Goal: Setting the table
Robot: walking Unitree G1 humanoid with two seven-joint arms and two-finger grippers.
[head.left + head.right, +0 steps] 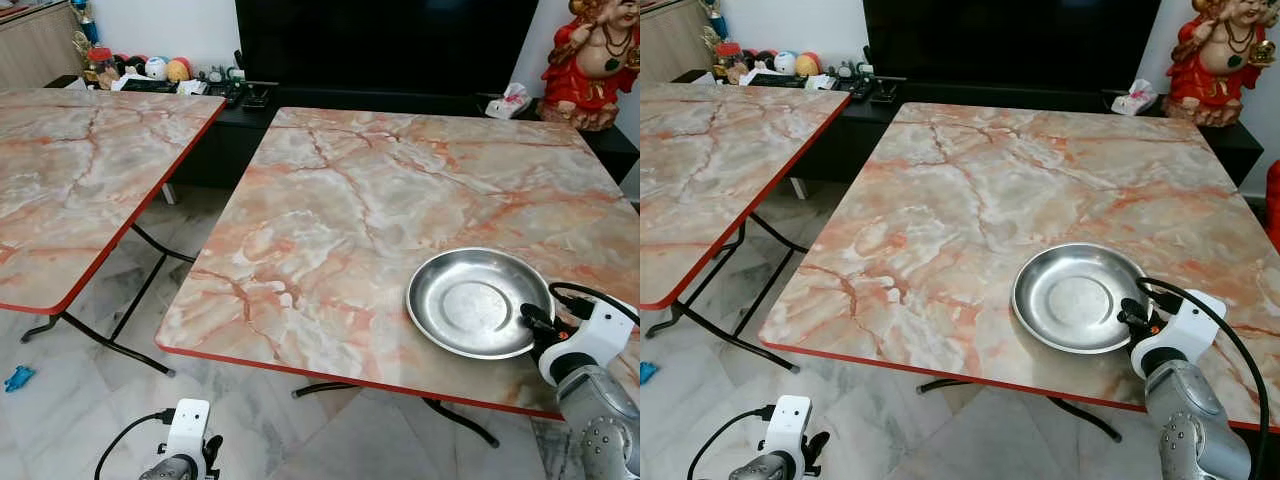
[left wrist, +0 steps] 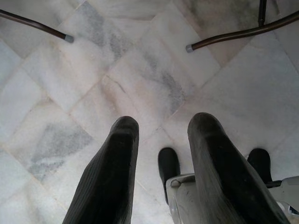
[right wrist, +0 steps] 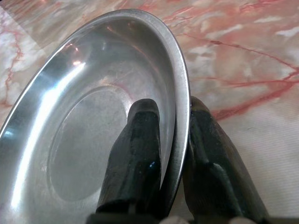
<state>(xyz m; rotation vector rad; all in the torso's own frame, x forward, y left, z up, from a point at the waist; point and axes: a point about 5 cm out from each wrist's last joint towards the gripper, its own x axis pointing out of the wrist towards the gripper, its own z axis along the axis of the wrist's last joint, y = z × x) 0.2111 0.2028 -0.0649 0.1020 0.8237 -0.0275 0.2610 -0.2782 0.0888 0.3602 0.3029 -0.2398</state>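
Nearest, the left gripper [image 2: 161,154] hangs low over the pale marble floor [image 2: 140,70], its two fingers spread with nothing between them. The right gripper [image 3: 170,135] pinches the near rim of a steel plate [image 1: 480,302], one finger inside the plate and one outside. The plate rests on the near right part of the desk [image 1: 350,220], which has a pink marble-pattern top with a red edge. A second desk [image 1: 70,170] of the same kind stands to the left, a gap of floor between them. Beyond them are a low black cabinet [image 1: 230,140], a large dark screen [image 1: 385,45] and a red figurine [image 1: 592,62].
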